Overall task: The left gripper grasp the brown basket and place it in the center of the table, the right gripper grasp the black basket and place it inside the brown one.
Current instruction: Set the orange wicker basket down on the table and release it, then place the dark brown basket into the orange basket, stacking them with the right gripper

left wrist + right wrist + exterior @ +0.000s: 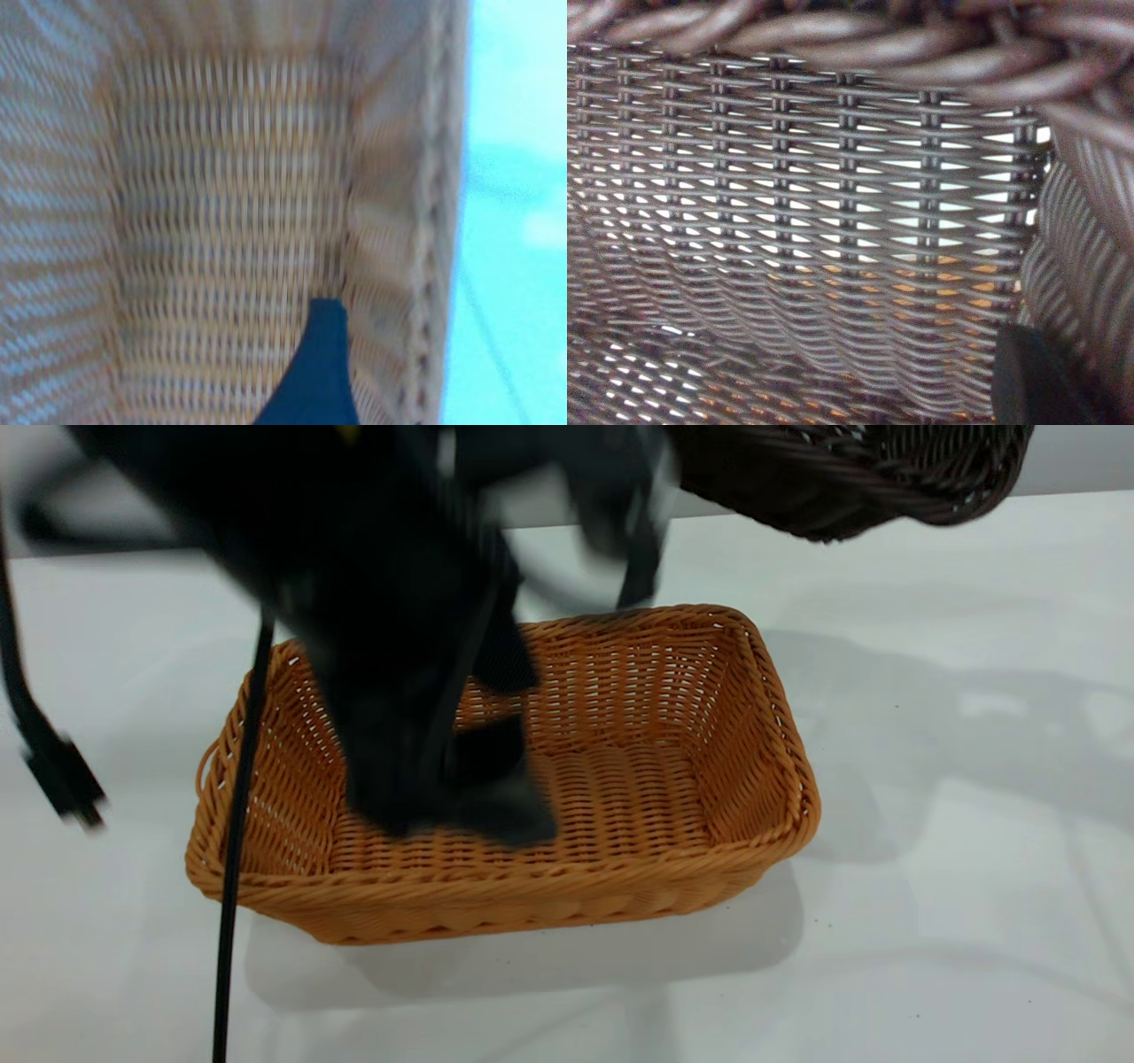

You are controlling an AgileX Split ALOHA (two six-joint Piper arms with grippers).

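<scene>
I have the brown basket (pixel 656 779) sitting flat on the white counter (pixel 957 921), near its middle. My left gripper (pixel 461 797) is blurred above the basket's inside; I cannot tell how its fingers stand. The black basket (pixel 850 478) hangs in the air, tilted, beyond the brown one's far right corner. My right gripper (pixel 1036 381) shows one dark finger against its weave, so it appears to be clamped on the wall.

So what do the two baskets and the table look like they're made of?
The brown basket looks like woven wicker or plastic rattan, orange-tan and matte, with a braided rim. The black basket shows the same open weave in glossier dark strands; light passes through the gaps. The table is smooth white, faintly reflective, likely laminate.
</scene>
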